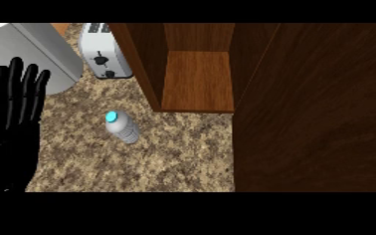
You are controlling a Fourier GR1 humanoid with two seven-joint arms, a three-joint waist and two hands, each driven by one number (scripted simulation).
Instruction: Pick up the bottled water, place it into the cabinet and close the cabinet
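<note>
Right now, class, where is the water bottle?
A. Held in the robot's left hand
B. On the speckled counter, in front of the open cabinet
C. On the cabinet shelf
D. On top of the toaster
B: the water bottle sits on the speckled counter, just outside the open cabinet. It is apart from both the open left hand and the toaster.

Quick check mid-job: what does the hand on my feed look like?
Only the left hand shows, at the left edge: all black, long slim rounded fingers, smooth palm. No cables or markings visible. The right hand is out of view.
</note>
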